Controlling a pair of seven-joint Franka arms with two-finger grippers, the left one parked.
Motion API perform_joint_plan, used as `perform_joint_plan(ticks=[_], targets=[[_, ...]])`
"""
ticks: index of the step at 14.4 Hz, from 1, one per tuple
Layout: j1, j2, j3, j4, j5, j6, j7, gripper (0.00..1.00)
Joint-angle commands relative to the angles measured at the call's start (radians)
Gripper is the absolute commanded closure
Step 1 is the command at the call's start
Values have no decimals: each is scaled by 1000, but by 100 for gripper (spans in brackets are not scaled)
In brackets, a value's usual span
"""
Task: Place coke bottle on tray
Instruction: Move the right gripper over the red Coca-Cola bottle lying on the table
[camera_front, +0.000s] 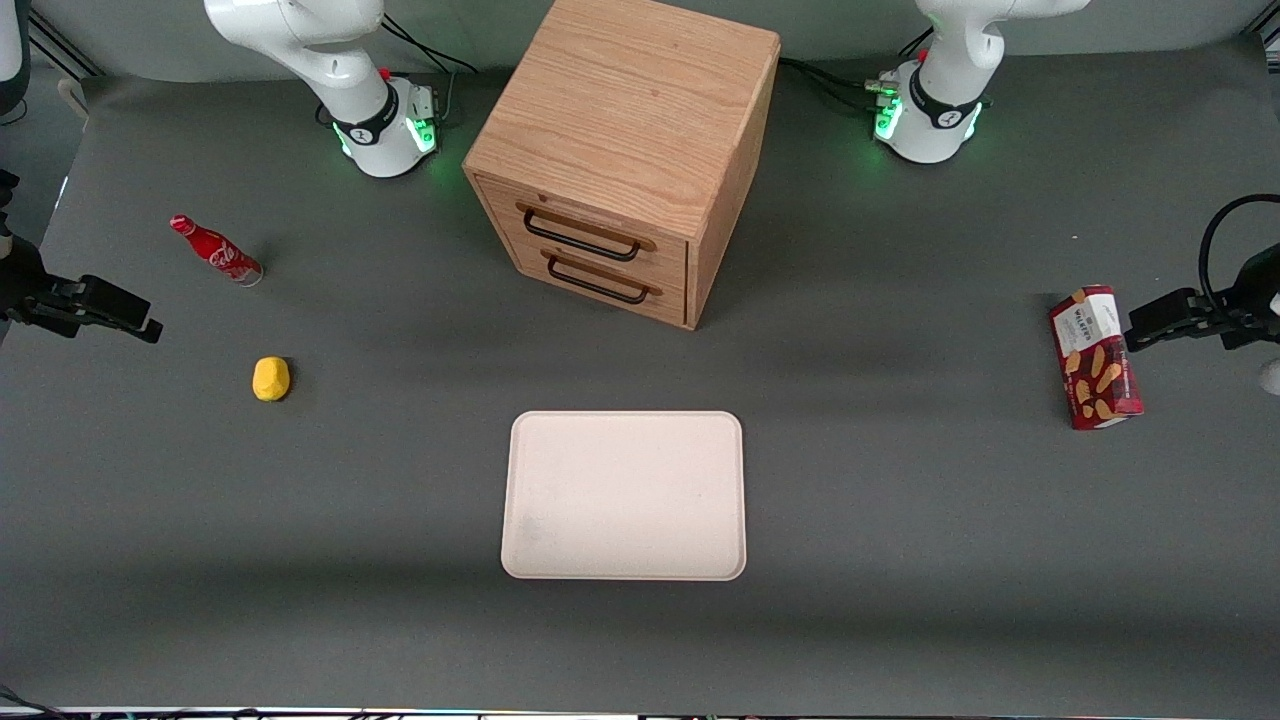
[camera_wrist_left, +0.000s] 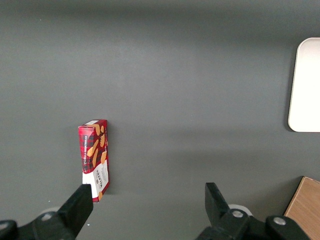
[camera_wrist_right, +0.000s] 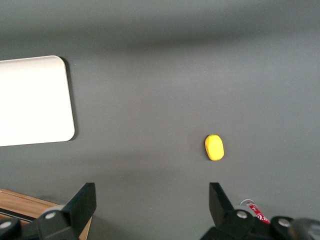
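The coke bottle (camera_front: 215, 250), slim and red with white script and a red cap, lies on the grey table toward the working arm's end. A small part of it shows in the right wrist view (camera_wrist_right: 257, 212). The cream-white tray (camera_front: 625, 495) lies flat and bare, nearer the front camera than the cabinet. It also shows in the right wrist view (camera_wrist_right: 30, 100). My right gripper (camera_wrist_right: 152, 200) is open and empty, raised above the table. In the front view it (camera_front: 140, 322) hangs at the working arm's end, apart from the bottle.
A small yellow lump (camera_front: 270, 379) lies nearer the front camera than the bottle, and shows in the right wrist view (camera_wrist_right: 214, 147). A wooden drawer cabinet (camera_front: 625, 150) stands mid-table. A red snack box (camera_front: 1095, 355) lies toward the parked arm's end.
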Motion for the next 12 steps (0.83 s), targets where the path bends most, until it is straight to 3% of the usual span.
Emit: perform_joint_plan(ticks=[1, 4, 6, 9, 12], targets=[[-2, 14, -3, 31, 22, -21, 24, 0], [-3, 7, -9, -13, 16, -24, -4, 0], [-2, -33, -64, -105, 6, -18, -61, 0], [-2, -177, -121, -366, -116, 109, -197, 0], [0, -333, -229, -663, -164, 286, -333, 0]])
